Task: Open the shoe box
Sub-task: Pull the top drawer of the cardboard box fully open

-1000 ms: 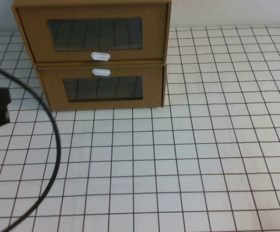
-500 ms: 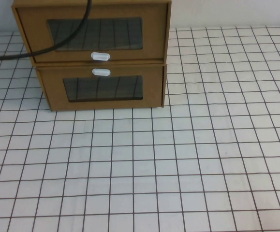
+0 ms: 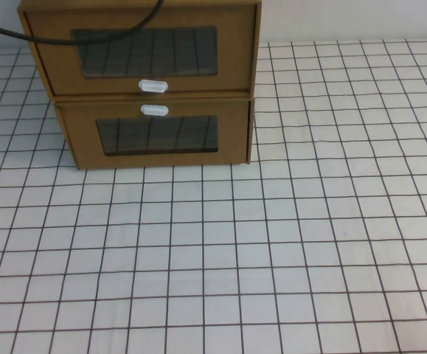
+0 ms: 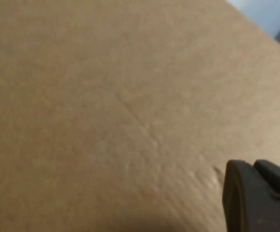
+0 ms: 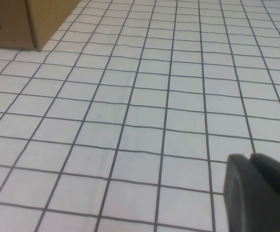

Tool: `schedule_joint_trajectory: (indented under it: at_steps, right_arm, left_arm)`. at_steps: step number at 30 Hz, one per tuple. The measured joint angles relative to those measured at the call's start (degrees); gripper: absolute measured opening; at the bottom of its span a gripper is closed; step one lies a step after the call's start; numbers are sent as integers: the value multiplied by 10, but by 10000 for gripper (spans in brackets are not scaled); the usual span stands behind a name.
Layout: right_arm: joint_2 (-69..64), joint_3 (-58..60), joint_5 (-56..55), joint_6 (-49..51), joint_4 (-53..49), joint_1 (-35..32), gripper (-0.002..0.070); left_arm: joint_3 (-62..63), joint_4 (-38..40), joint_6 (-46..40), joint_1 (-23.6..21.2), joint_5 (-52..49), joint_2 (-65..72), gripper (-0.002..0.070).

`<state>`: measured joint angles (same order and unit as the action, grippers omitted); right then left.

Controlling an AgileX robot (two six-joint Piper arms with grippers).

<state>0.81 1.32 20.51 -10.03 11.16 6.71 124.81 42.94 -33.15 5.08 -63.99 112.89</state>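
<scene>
Two cardboard boxes are stacked at about eleven o'clock on the gridded table [image 3: 287,243]; the upper shoe box [image 3: 51,74] is set squarely on the lower shoe box [image 3: 80,136]. Each front is fitted with a dark window, and both fronts are seen flush and closed. The upper handle [image 3: 153,85], white and oval, is placed at six o'clock of its window; the lower handle [image 3: 154,110] is placed at twelve o'clock of its own, so the two are just apart across the seam between the boxes. A black cable [image 3: 47,40] is draped across the upper front, entering from nine o'clock and leaving at twelve o'clock.

Neither arm is shown in the high view. The left gripper [image 4: 256,193] is seen only in its wrist view, held close to a plain brown cardboard surface that fills that view; which face of the stack this is cannot be told; its jaws are seen pressed together, with nothing between them. The right gripper [image 5: 252,188] is held low over bare table, well apart from a corner of the lower shoe box; its jaws are closed together on nothing.
</scene>
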Motion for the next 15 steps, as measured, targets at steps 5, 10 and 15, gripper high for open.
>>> schedule_joint_trajectory:
  at_steps: [5,10,15]
  right_arm:
    - [0,0,-40,0,49,0,-13]
    - [0,0,-108,0,192,0,-14]
    - [0,0,-136,0,337,0,-13]
  left_arm:
    - [17,2,5,0,-13,27,-2]
    - [21,5,5,0,-14,27,-2]
    - [21,5,5,0,-14,27,-2]
